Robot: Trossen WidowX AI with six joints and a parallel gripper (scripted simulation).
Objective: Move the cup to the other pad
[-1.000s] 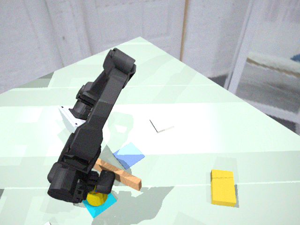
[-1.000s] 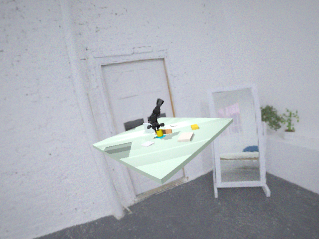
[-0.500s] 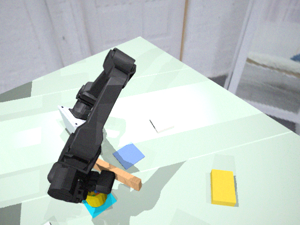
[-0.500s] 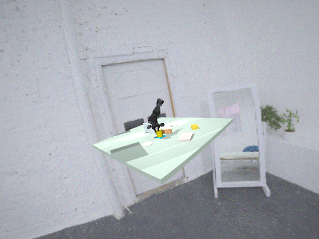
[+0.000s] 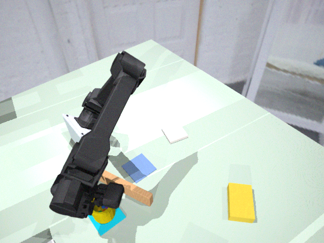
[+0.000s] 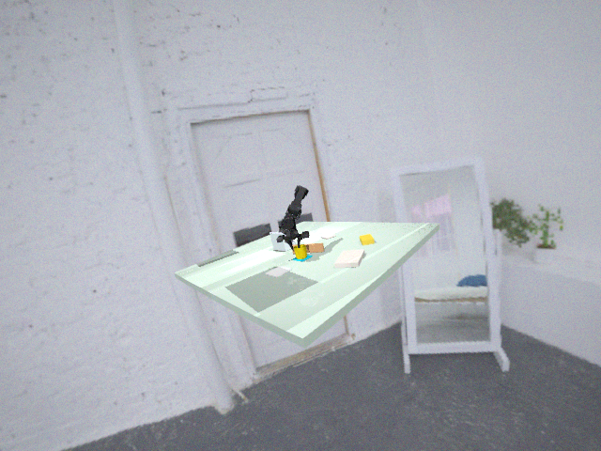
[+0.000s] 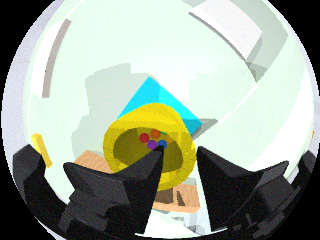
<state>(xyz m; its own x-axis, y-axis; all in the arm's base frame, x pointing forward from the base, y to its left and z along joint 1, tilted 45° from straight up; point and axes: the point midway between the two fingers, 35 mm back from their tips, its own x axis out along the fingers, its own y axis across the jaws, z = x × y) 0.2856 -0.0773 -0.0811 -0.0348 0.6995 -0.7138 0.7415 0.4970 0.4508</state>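
– Starting at the left of the top view, what do we have?

– We see the black robot arm (image 5: 99,135) leaning down over the near left part of the pale green table top (image 5: 235,146), with its black parallel-jaw gripper (image 5: 102,202) pointing downward.

– And the claw itself?

– We read it as released. In the wrist view the gripper (image 7: 180,154) has its two dark fingers spread. The left finger overlaps the rim in our line of sight, and the right one stands clear of the wall. It grips nothing.

– Where is the cup?

– The yellow round cup (image 5: 104,215) stands upright on the cyan square pad (image 5: 115,219), right under the gripper. From the wrist we look into its mouth and see the small coloured marbles (image 7: 152,140) lying inside.

– What lies further right?

– Just beside the cup is a long tan wooden block (image 5: 135,193), lying slantwise. Beyond it lies the flat pale blue square pad (image 5: 139,167), near the block; we cannot tell if they touch. Farther on is a thin white square tile (image 5: 174,135). Well apart, at the far right, lies a yellow rectangular block (image 5: 240,202).
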